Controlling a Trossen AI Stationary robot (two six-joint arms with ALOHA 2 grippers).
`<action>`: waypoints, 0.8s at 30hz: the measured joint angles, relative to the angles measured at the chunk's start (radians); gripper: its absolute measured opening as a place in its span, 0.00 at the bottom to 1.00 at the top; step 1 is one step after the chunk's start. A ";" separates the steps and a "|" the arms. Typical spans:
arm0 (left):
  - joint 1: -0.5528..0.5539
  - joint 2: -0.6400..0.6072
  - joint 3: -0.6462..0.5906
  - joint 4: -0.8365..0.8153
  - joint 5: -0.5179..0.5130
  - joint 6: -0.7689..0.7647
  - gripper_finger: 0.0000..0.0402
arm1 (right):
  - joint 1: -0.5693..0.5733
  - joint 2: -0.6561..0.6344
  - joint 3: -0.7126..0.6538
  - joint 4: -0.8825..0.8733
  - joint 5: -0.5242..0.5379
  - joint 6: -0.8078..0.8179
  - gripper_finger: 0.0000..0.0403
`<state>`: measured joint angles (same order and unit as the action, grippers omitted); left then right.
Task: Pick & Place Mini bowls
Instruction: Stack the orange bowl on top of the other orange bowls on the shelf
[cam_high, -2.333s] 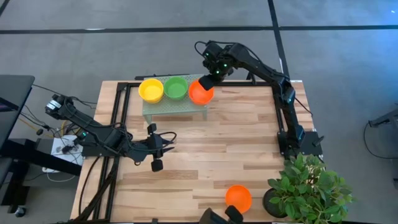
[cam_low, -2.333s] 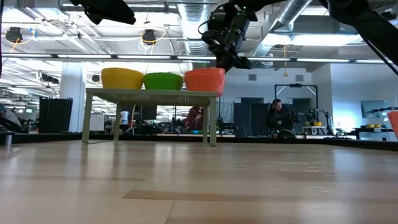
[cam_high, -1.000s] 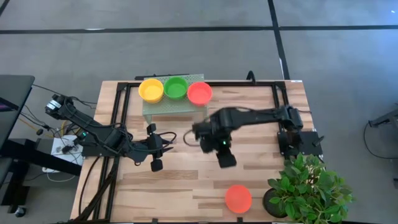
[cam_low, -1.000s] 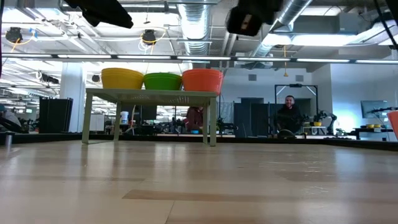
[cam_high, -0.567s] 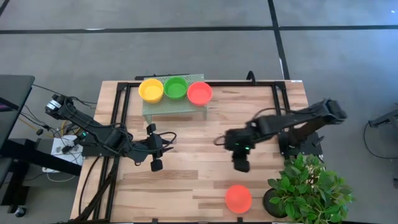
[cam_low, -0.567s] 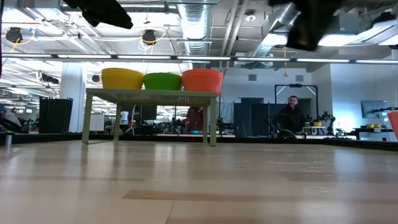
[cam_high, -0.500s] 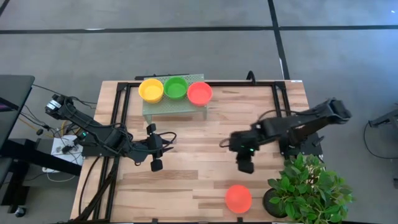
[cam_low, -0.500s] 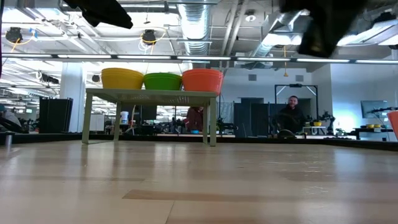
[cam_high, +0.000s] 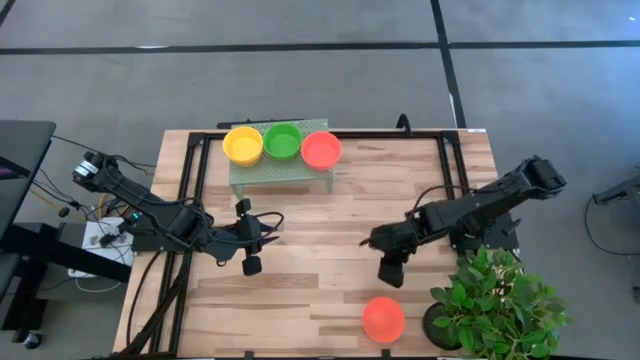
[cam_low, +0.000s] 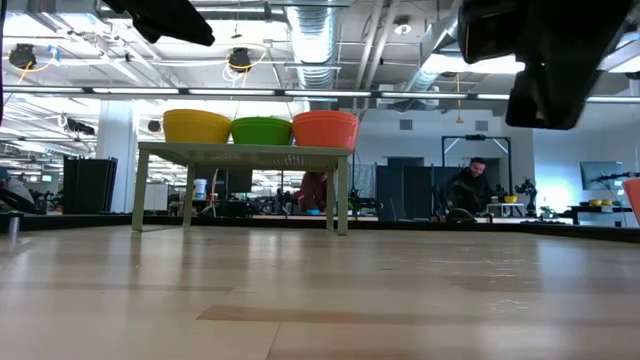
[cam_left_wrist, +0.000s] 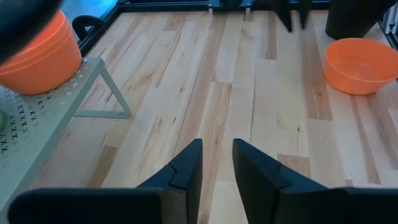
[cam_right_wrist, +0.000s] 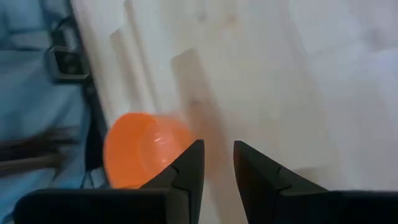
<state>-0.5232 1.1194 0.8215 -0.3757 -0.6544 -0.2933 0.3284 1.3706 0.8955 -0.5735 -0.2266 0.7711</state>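
**Reaching for the last orange bowl**

Reaching out, the right gripper (cam_high: 388, 276) has its fingers (cam_right_wrist: 186, 163) a little apart, with nothing between them. It hangs above the worktop (cam_high: 330, 230). The loose orange bowl (cam_high: 383, 319) sits just past it, toward six o'clock, near the front edge. In the right wrist view that bowl (cam_right_wrist: 144, 157) shows right beyond the fingertips.

The left gripper (cam_high: 249, 245) waits over the worktop at nine o'clock. Its fingers (cam_left_wrist: 188, 163) are a little apart too, and hold nothing.

Three bowls already sit in a row on the small green stand (cam_high: 280, 172) at twelve o'clock: a yellow bowl (cam_high: 243, 144), a green bowl (cam_high: 283, 140) and a red bowl (cam_high: 321, 149), each touching the next.

To do this step well, I think the fingers should come down with one on each side of the bowl's thin wall, then pinch softly so it does not slide away.

The bowl is close to the front edge, and the plant (cam_high: 500, 300) stands just beside it at three o'clock, so go slowly there. The middle of the worktop looks wide and free for carrying the bowl up to the stand.
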 joint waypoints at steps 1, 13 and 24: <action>0.002 0.000 0.000 0.001 0.000 0.000 0.22 | 0.016 0.014 0.000 0.015 -0.008 0.012 0.20; 0.086 0.000 0.000 0.002 0.000 0.001 0.22 | 0.175 0.156 0.001 0.067 -0.004 0.195 0.20; 0.168 0.000 -0.001 0.007 0.000 0.001 0.22 | 0.236 0.189 0.001 0.076 0.050 0.288 0.20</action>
<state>-0.3548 1.1194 0.8207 -0.3686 -0.6544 -0.2925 0.5639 1.5596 0.8967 -0.4970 -0.1764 1.0591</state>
